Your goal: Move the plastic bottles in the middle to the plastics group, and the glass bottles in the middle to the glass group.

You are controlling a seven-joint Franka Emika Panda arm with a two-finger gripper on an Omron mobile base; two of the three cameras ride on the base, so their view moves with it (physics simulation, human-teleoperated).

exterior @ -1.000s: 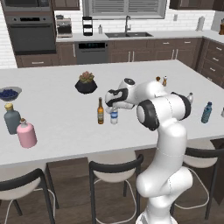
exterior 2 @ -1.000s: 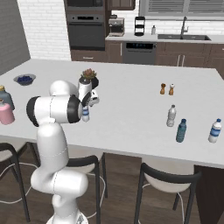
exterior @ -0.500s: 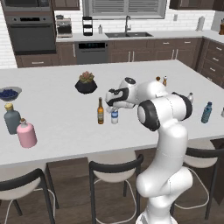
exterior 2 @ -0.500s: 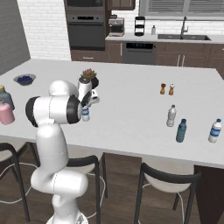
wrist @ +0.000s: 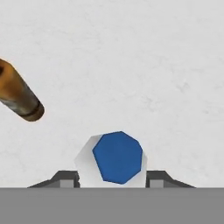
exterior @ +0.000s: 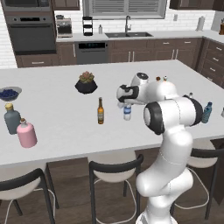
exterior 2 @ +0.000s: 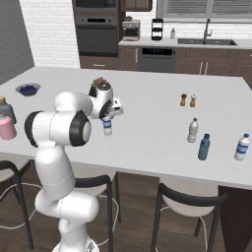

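Note:
A small clear plastic bottle (exterior: 127,113) with a blue label stands mid-counter. My gripper (exterior: 126,104) reaches down over it from above. In the hand view its blue cap (wrist: 118,156) sits between my two fingertips (wrist: 65,179), so my gripper (wrist: 113,178) is shut on the bottle (exterior 2: 107,126). The slim amber glass bottle (exterior: 100,111) stands just left of it, and its neck (wrist: 17,94) shows in the hand view. The glass group, a grey-blue corked bottle (exterior: 12,118) and a pink bottle (exterior: 27,133), is at the far left. The plastics group (exterior 2: 204,147) stands at the right.
A dark bowl of blueberries (exterior: 8,93) sits at the far left and a potted plant (exterior: 86,82) behind the middle bottles. Salt and pepper shakers (exterior 2: 187,100) stand toward the right rear. Stools (exterior: 113,168) line the counter's near edge.
The jaws have closed on the clear plastic bottle. The arm has moved to the right, and the other bottles have stayed where they were.

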